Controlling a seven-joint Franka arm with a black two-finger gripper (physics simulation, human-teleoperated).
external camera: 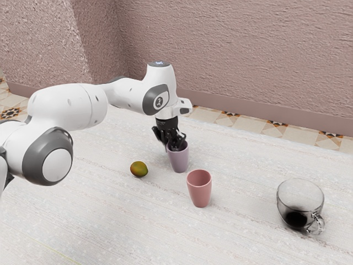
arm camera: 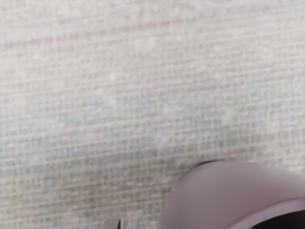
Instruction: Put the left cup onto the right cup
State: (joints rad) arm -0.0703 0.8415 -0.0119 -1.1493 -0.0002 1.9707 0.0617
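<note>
Claw (external camera: 176, 144) is down at the rim of the lilac cup (external camera: 178, 159), hand pointing straight down. From here I can't tell whether it has closed on the rim or merely sits at it. The wrist view has the cup's (arm camera: 228, 191) wall and dark mouth just under the hand, with woven table cloth beyond.

- Lilac cup: upright, axis vertical, base apparently on the table (external camera: 110, 226). I see no sign of a lift. I take it as the left cup.
- Pink cup (external camera: 199, 189): upright, mouth up, near the lilac cup but apart from it, nearer the camera and toward the exterior view's right. This is the target.
- The move turns on this offset: once the grip is confirmed, I judge it needs a lift above the pink rim, then a short carry toward the near right, keeping the cup vertical.
- Fruit (external camera: 139, 169): small, green-yellow, to the exterior view's left of both cups, off the path.
- Glass mug (external camera: 300, 204): well apart at the exterior view's right, with something dark at its bottom.
- Nothing stands between the two cups.
- Risk, my judgement: a low carry could clip and tip the pink cup.
</note>
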